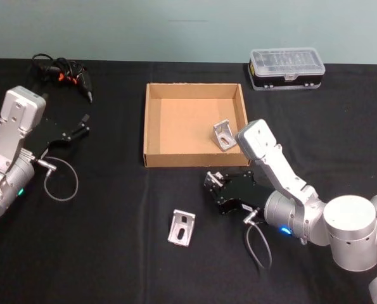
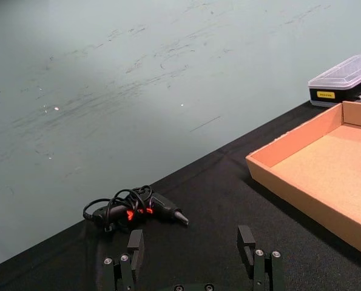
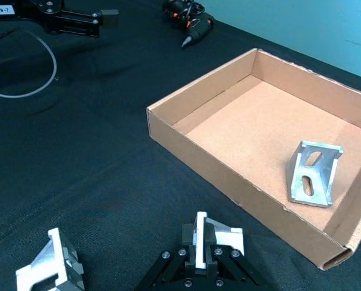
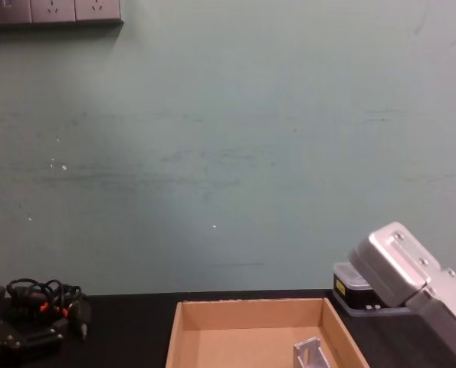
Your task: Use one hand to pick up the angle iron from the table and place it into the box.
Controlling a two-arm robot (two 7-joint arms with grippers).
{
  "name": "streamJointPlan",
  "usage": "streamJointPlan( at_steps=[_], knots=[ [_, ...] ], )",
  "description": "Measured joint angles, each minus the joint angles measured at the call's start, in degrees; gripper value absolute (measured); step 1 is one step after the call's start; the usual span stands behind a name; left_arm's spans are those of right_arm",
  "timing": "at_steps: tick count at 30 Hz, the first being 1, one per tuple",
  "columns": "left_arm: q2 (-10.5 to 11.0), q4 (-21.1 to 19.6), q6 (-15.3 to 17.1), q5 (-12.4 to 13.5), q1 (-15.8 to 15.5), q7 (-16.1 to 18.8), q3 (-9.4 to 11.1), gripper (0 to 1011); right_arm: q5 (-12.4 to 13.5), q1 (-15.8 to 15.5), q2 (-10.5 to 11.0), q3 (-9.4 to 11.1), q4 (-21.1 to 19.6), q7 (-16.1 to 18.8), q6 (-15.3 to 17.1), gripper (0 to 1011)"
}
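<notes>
One angle iron point(image 3: 226, 233) (clamped), right gripper point(image 3: 199, 244) — near box point(image 3: 189, 138)

Angle iron point(image 1: 182, 227) on table point(image 1: 112, 253) nr tan box point(image 1: 149, 126); 2nd iron point(image 1: 223, 134) inside; 3rd iron point(image 3: 226, 233) in right gripper point(image 3: 198, 242).

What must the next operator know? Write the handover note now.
The left gripper is open, parked over the table at the left.
The right gripper is shut on an angle iron, just in front of the box, by its near wall.
Done: a second iron lies inside the box.
Left: put the held angle iron in the box, then probably fetch the third iron from the table, nearer the robot.
</notes>
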Motion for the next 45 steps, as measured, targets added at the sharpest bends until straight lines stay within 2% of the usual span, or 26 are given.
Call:
streamJointPlan(
  at_steps=[8,19,28,37,45],
  knots=[
    [0.0,0.0,0.0,0.0,0.0,0.0,0.0,1011,1.07,-1.18,0.59,1.38,-3.36,-0.17,-0.13,86],
    [0.0,0.0,0.0,0.0,0.0,0.0,0.0,1011,4.09,-4.84,3.87,4.76,-11.82,-0.44,-0.57,86],
    [0.0,0.0,0.0,0.0,0.0,0.0,0.0,1011,6.06,-6.58,5.68,6.68,-14.51,-1.05,-1.16,86],
    [0.0,0.0,0.0,0.0,0.0,0.0,0.0,1011,6.91,-6.64,6.26,6.72,-14.98,-1.35,-1.62,86],
    [0.0,0.0,0.0,0.0,0.0,0.0,0.0,1011,6.82,-3.43,4.72,5.3,-13.42,-2.02,-1.84,86]
  ],
)
